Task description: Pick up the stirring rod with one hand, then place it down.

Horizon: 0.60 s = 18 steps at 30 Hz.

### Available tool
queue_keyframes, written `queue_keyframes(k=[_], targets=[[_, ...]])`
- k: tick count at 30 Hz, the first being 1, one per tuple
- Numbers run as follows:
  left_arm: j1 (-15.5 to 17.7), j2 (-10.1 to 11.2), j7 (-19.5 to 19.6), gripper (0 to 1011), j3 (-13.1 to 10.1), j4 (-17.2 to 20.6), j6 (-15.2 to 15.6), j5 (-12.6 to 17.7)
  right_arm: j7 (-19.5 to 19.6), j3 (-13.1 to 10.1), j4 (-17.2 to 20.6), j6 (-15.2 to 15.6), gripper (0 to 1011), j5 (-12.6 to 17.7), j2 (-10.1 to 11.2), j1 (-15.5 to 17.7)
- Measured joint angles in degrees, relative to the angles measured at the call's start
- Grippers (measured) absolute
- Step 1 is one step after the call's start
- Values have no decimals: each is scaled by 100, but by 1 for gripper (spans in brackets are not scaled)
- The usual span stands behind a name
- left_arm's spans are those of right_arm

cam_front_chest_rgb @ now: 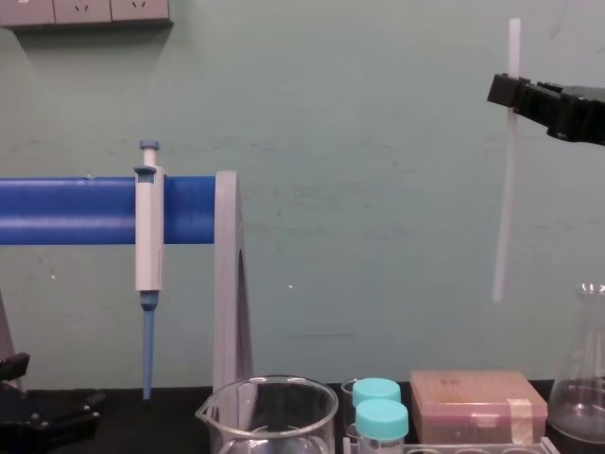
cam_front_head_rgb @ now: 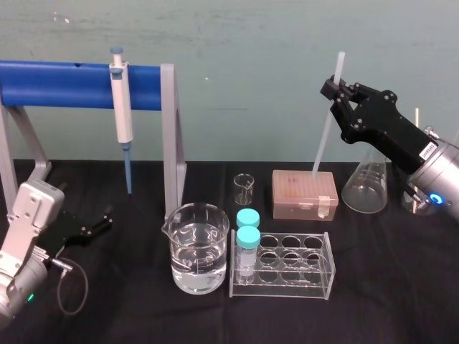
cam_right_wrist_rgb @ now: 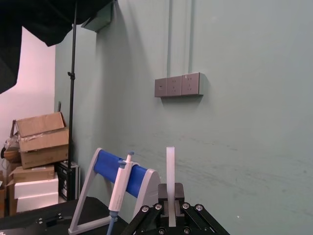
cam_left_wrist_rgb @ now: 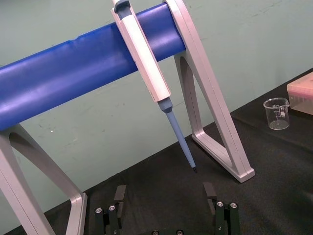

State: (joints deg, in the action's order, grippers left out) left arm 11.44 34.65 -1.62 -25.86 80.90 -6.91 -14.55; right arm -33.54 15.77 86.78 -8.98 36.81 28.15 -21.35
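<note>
text: none readable | white sticker [cam_front_head_rgb: 428, 149]: print too small to make out

Pipette [cam_front_head_rgb: 120, 100] on blue stand [cam_front_head_rgb: 57, 84], water beaker [cam_front_head_rgb: 215, 236], 2 teal-capped tubes [cam_front_head_rgb: 248, 236] in rack [cam_front_head_rgb: 301, 284]

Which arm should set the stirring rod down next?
Right: the right hand grips the stirring rod lifted above the table; the left hand rests open near the pipette stand.

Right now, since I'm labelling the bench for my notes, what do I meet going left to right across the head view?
The left gripper → hanging pipette → large beaker of water → small beaker → stirring rod, held up by the right gripper → conical flask.
</note>
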Motion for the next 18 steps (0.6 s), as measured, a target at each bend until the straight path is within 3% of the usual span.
queue_keyframes(k=[11, 18], targets=[[0, 0, 0, 1000, 0, 0, 0, 0, -59, 26, -11, 48, 67, 30, 43, 6], [0, 0, 0, 1000, 0, 0, 0, 0, -394, 56, -58, 134, 67, 244, 221, 85]])
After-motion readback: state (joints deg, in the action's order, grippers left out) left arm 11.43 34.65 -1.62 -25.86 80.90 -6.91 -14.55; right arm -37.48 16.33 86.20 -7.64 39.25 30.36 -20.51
